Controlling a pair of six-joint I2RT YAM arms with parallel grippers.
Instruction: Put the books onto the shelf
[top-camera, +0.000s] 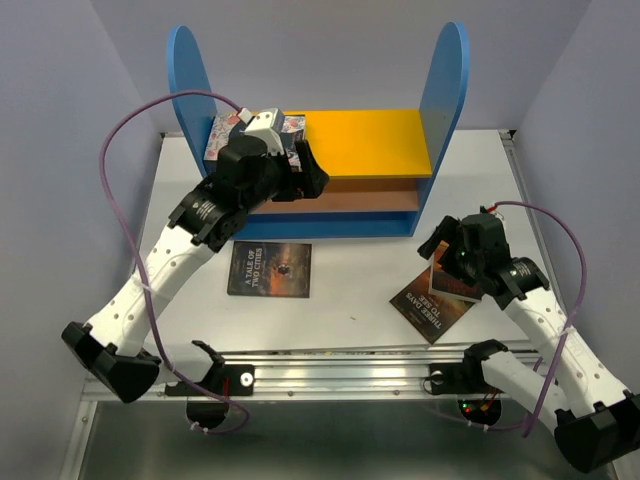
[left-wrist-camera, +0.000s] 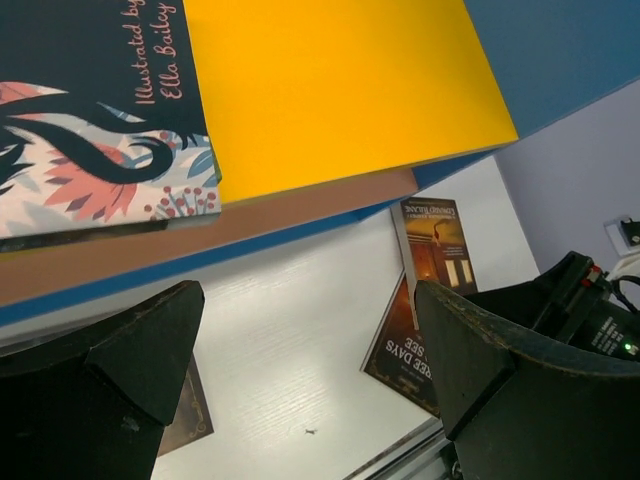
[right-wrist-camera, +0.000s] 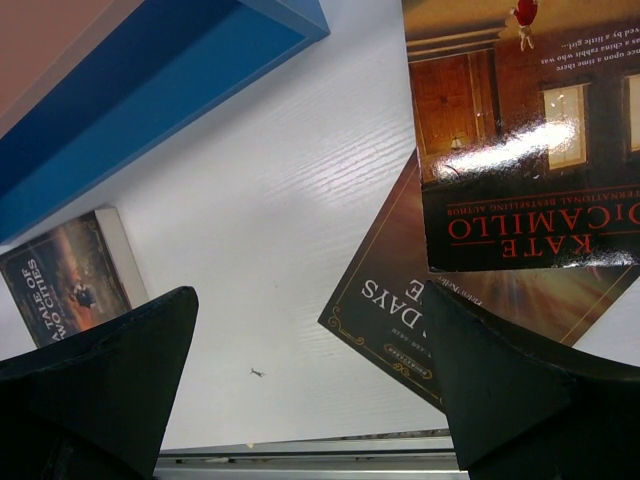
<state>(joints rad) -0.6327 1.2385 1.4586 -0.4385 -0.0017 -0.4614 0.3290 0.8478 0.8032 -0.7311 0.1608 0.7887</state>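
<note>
Three books lie loose on the surface (top-camera: 350, 320); at least one more is on the shelf (top-camera: 445, 100).

1. A Tale of Two Cities (top-camera: 270, 269): dark cover, pale title. It lies flat and face up in front of the shelf, between the two arms and well apart from the other loose books.

2. Three Days to See (top-camera: 425, 312): dark brown cover, gold lettering. It lies flat and askew, near the shelf's right end.

3. DiCamillo title (right-wrist-camera: 520, 140): glossy cover showing a lit door and window. It rests on top of item 2 and covers that book's far part, so it is probably the one to lift first.

4. Floral-covered book (left-wrist-camera: 90, 150): dark blue with coral leaves. It lies flat at the left end of the yellow upper board (top-camera: 375, 140). The arm hides whether others are stacked with it.

Left claw (left-wrist-camera: 310, 350): jaws wide apart and gripping nothing. It hovers at the shelf's front left, just beside item 4, a position that suits setting a book down on that board.

Right claw (right-wrist-camera: 310, 360): jaws wide apart and empty. It is poised over the overlapped pair, with item 3 nearest its right finger, apparently lined up for a pick.
</note>
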